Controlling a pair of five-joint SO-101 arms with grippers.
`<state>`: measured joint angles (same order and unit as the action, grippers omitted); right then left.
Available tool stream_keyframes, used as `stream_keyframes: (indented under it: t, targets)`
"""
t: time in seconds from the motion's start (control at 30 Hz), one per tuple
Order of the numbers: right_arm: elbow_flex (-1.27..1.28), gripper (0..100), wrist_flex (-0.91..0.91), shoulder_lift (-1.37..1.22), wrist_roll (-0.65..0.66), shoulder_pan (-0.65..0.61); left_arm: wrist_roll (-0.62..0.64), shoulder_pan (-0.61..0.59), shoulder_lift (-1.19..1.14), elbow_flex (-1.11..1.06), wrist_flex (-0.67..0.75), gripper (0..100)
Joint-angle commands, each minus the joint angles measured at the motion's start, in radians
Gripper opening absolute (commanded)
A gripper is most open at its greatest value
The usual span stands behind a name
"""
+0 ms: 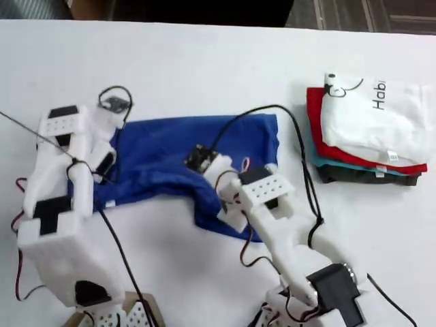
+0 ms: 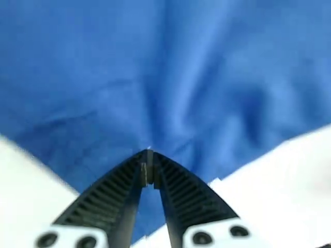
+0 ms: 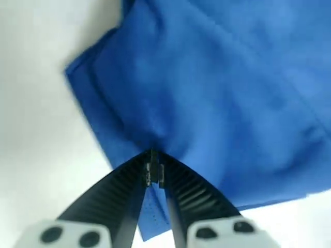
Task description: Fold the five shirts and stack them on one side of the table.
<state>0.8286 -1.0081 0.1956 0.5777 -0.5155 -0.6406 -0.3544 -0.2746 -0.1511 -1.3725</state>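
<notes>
Progress check: by my count 4 of 5 are done. The stack [image 1: 368, 146] sits at the right side of the worktop [image 1: 204, 61] in the high view. The white shirt [image 1: 381, 116] is on top and the red shirt [image 1: 315, 109] under it. Below those a teal shirt [image 1: 319, 161] shows as a thin edge, w/ a dark shirt [image 1: 364, 179] at the bottom. Edges aren't lined up exactly, but it reads as one pile, well apart from both arms.

No. 5 is the blue shirt [image 1: 163, 150]. It lies mid-worktop betw. the two arms, spread wide, wrinkled, w/ one flap trailing toward the arms' side by the right arm. Not a finished fold as far as I can tell. Maybe partway thru a first fold, can't say more.

Left claw [image 2: 148, 166]: clenched, tips pinching blue cloth near the shirt's edge, bare worktop on either side of it. Right claw [image 3: 153, 169]: also clenched, grasping a pinch of blue cloth close to a hem or corner, w/ the fabric puckering at the tips.

What's left, imo: get the blue one folded into a packet approx. matching the others, then carry it over and set it on the white shirt. With both claws holding cloth, I'd judge we're in the folding step of the last shirt, so the task is mostly done.
</notes>
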Motion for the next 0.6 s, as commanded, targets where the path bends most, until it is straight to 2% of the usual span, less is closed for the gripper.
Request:
stream_keyframes:
  t: [0.0, 0.2, 0.43, 0.57]
  targets:
    - [0.028, 2.0, -0.004, 0.05, 0.009, -0.067, 0.0, -0.011, 0.144, -0.001, -0.046, 2]
    - [0.021, 2.0, -0.005, 0.051, 0.009, -0.127, 0.003, -0.011, 0.164, -0.03, -0.003, 2]
    - [-0.018, 2.6, -0.058, 0.051, 0.011, -0.143, 0.003, -0.006, 0.166, -0.317, 0.269, 2]
    - [-0.025, 16.6, -0.085, 0.05, 0.012, -0.189, 0.005, -0.006, 0.172, -0.429, 0.433, 2]
